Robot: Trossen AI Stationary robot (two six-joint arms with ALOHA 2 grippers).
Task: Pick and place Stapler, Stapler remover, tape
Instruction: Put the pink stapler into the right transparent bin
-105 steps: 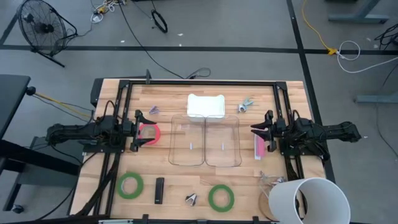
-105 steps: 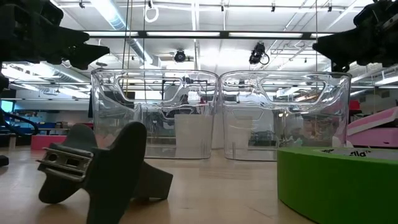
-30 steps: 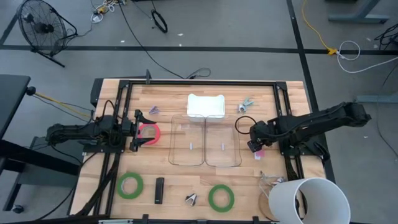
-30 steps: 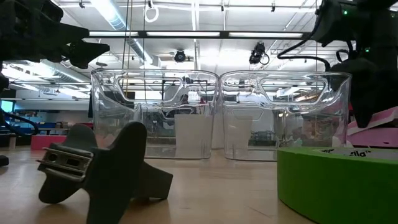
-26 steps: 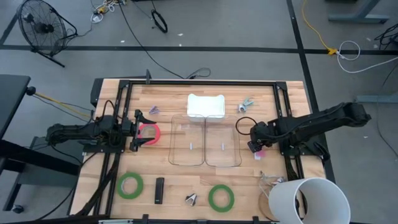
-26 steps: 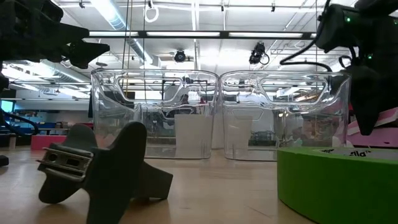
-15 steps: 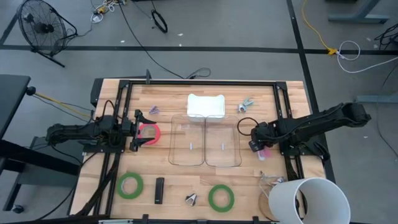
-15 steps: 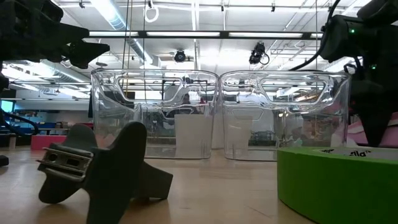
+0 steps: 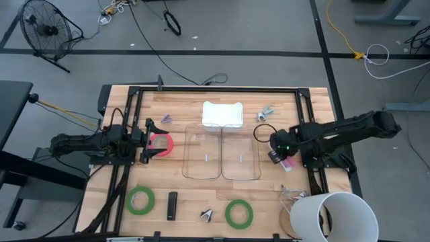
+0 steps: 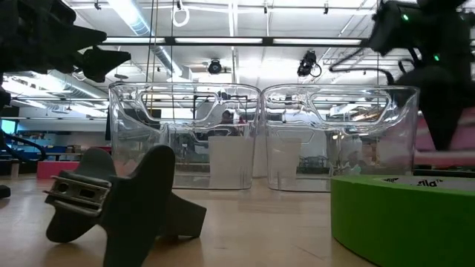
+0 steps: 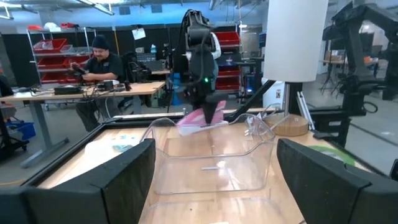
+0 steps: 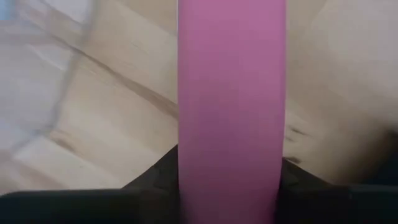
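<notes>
The pink stapler (image 11: 198,122) hangs above the table's right part, beside the two clear bins (image 9: 222,152), with my right gripper (image 9: 278,154) shut on it. The stapler fills the right wrist view (image 12: 231,87). My left gripper (image 9: 149,141) waits open at the table's left, next to a red tape roll (image 9: 162,142). Two green tape rolls (image 9: 142,199) (image 9: 238,213) lie flat near the front edge. A dark staple remover (image 10: 119,202) rests on the table between them, and a black stapler (image 9: 173,205) lies beside the left roll. My right gripper pinches the pink stapler between its two fingers (image 12: 155,177), one on each long side (image 12: 231,158). The fingers come from above, pointing down, and lie across the stapler. In the left wrist view the stapler is clear of the table and tilted, one end (image 11: 184,127) lower than the other.
A white box (image 9: 222,114) sits behind the bins, with small staple removers at the far side (image 9: 166,119) (image 9: 267,112). A large white lamp (image 9: 332,215) stands at the near right corner. A black frame (image 9: 215,91) rings the work area. A person sits in the room beyond.
My right gripper has shut on the pink stapler and risen a little with it. The stapler, which lay on the table beside the right bin, is now lifted clear and tilted.
</notes>
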